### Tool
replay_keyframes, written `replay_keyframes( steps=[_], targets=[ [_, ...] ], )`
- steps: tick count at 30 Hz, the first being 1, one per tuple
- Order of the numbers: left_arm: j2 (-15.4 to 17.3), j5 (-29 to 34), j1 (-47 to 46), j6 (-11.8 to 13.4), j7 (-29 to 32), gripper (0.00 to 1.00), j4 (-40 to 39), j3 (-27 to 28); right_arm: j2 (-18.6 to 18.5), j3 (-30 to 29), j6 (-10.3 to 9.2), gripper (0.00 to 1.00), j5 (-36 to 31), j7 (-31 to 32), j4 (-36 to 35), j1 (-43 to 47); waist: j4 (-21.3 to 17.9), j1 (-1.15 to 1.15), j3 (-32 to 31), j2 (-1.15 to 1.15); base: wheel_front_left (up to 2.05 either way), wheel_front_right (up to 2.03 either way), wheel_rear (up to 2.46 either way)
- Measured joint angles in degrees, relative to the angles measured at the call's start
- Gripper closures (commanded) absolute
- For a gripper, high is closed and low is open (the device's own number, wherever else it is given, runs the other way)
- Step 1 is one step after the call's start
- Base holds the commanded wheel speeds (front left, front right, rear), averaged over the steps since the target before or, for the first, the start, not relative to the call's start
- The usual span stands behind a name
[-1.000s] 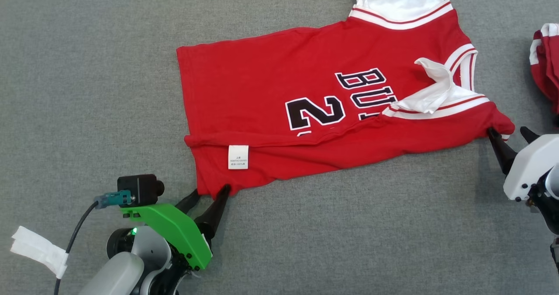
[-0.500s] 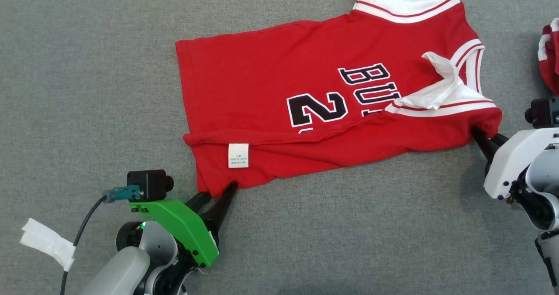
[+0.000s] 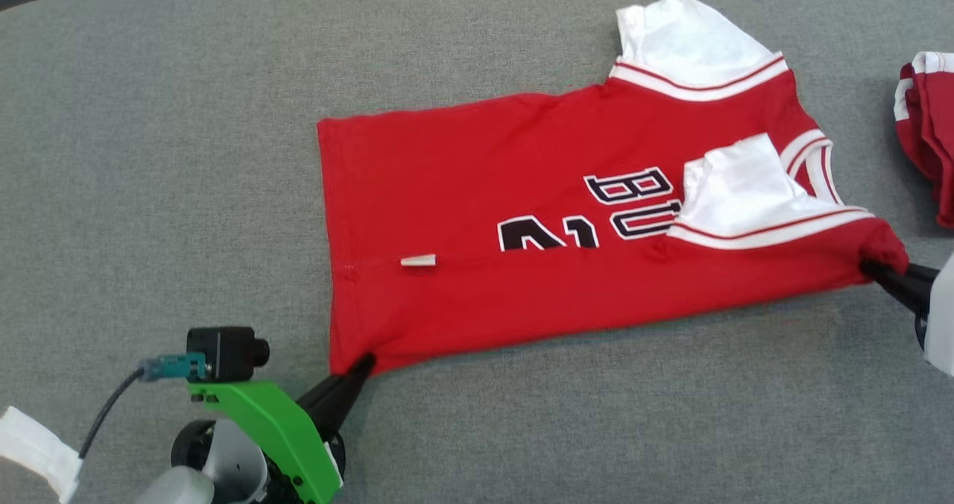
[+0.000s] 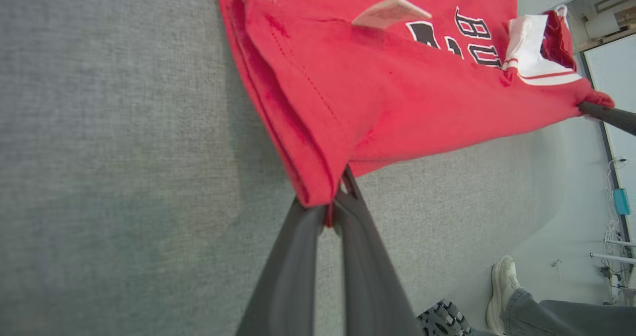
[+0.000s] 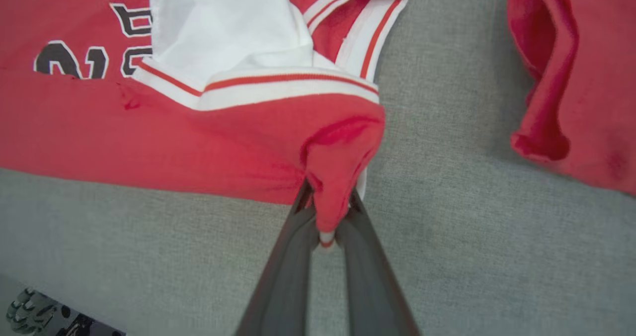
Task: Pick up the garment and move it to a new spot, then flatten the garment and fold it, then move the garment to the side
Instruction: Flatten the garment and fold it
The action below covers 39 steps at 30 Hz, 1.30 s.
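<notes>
Red jersey stretched between both claws on grey felt.
Nearest, the left gripper [image 3: 361, 362] is closed tight on the hem corner of the garment [image 3: 484, 176], and the right gripper [image 5: 328, 211] is pinched on its shoulder corner. The near edge runs straight and the knit body beyond is smooth, with white sleeves [image 3: 738, 187] trimmed in stripes. Open tabletop [image 3: 149, 153] lies left of the garment and another red cloth [image 3: 928, 131] near its right.

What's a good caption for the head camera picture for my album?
Left gripper and right gripper each pinch a corner of the red jersey on the grey table.
</notes>
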Motion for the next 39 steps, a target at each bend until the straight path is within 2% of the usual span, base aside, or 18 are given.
replay_keyframes(
  steps=[3, 8, 9, 10, 11, 14, 17, 20, 23, 25, 31, 34, 39],
  targets=[
    [0.01, -0.86, 3.33, 0.57, -0.86, 1.0, -1.97, -0.44, -1.77, -0.44, 0.0, 1.0, 1.83, 1.38, -1.14, 4.0, 0.08, 0.0, -0.24, 0.0, 0.0, 0.0, 0.0],
    [-1.37, -1.64, 8.13, 1.0, -2.56, 1.0, -3.27, -1.87, -1.76, -0.2, -0.01, 1.0, 2.66, 0.98, -1.8, 10.85, 0.46, 0.0, 0.07, 0.0, 0.0, 0.0, 0.0],
    [-1.59, -1.63, 8.73, 1.04, -2.87, 1.0, -3.41, -2.1, -1.72, -0.2, -0.01, 0.51, 2.46, 0.36, -1.96, 11.67, 0.56, 0.0, 0.12, 0.0, 0.0, 0.0, 0.0],
    [-1.62, -1.37, 9.09, 1.1, -3.13, 0.58, -3.5, -2.44, -1.74, -0.25, 0.0, 0.0, 2.31, -0.13, -2.08, 12.23, 0.67, 0.0, 0.15, 0.0, 0.0, 0.0, 0.0],
    [-1.44, -0.65, 9.35, 1.36, -3.48, 0.0, -3.67, -2.77, -1.75, -0.4, -0.01, 0.0, 2.26, -0.27, -2.21, 12.74, 0.74, 0.0, 0.11, 0.0, 0.0, 0.0, 0.0],
    [0.23, 1.97, 9.84, 2.64, -3.86, 0.0, -5.17, -3.2, -2.04, -2.44, -0.01, 0.0, 2.12, -1.35, -3.68, 12.96, 0.87, 0.0, -0.07, 0.0, 0.0, 0.0, 0.0],
    [3.42, 3.86, 9.98, 4.72, -4.27, 0.0, -6.86, -1.54, -2.66, -5.21, -0.01, 0.0, 2.61, -1.44, -6.72, 11.51, 0.97, 0.0, 0.07, 0.0, 0.0, 0.0, 0.0],
    [6.25, 5.34, 7.84, 6.83, -4.53, 0.0, -8.09, 1.57, -2.26, -7.72, -0.01, 0.0, 2.4, -2.46, -10.32, 5.31, 1.0, 0.0, 0.83, 0.0, 0.0, 0.0, 0.0],
    [6.75, 5.73, 1.79, 7.35, -3.25, 0.0, -8.23, 3.77, -0.37, -7.97, -0.01, 0.0, -1.25, -3.0, -10.28, -3.31, 1.02, 0.0, 2.3, 0.0, 0.0, 0.0, 0.0],
    [5.92, 6.13, -3.25, 7.01, -1.85, 0.0, -7.0, 3.9, 1.46, -7.03, -0.01, 0.0, -3.88, -2.68, -8.03, -9.33, 1.13, 0.0, 3.59, 0.0, 0.0, 0.0, 0.0],
    [0.15, 8.27, -18.07, 4.11, 1.98, 0.0, 2.56, 1.54, 7.78, -2.29, -0.01, 0.0, -14.13, -1.31, 3.03, -25.52, 2.23, 0.01, 8.7, 0.0, 0.0, 0.0, 0.0],
    [-1.97, 8.56, -22.63, 1.89, 2.75, 0.0, 6.61, 0.46, 9.37, -0.33, -0.01, 0.0, -19.54, -1.52, 8.49, -31.37, 3.08, 0.01, 11.37, 0.0, 0.0, 0.0, 0.0],
    [-4.47, 8.78, -27.4, -0.78, 3.28, 0.0, 11.7, -0.68, 11.12, 0.29, -0.01, 0.0, -24.29, -3.47, 16.4, -38.44, 5.12, 0.01, 14.92, 0.0, 0.0, 0.0, 0.0]
  ],
)
